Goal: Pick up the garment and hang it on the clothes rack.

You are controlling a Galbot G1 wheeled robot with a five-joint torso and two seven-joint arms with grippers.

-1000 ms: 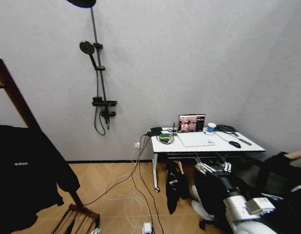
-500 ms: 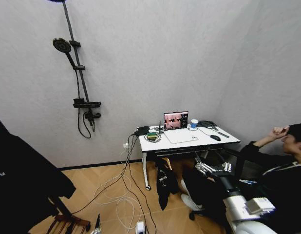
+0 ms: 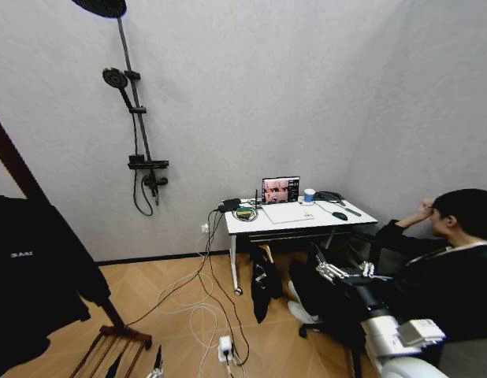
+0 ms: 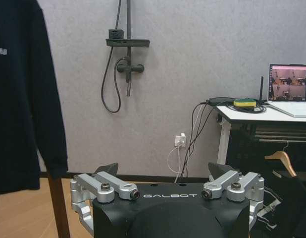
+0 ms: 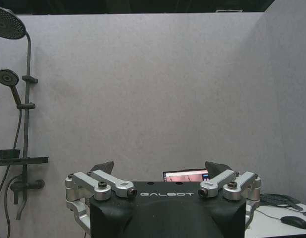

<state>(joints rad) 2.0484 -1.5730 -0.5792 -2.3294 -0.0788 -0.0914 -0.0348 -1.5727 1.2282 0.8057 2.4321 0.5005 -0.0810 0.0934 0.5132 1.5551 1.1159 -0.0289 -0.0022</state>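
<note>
Your right arm reaches forward low on the right side of the head view, its white forearm leading into a dark wrist, with the right gripper (image 3: 346, 272) held level and its fingers spread apart, holding nothing. In the right wrist view its two silver fingers (image 5: 106, 187) splay wide to either side. Your left gripper (image 4: 167, 171) in the left wrist view stands the same way, fingers apart and empty, facing forward.

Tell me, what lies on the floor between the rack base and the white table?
In the head view, loose cables and a power strip lie on the wooden floor between the rack base and the table.
</note>
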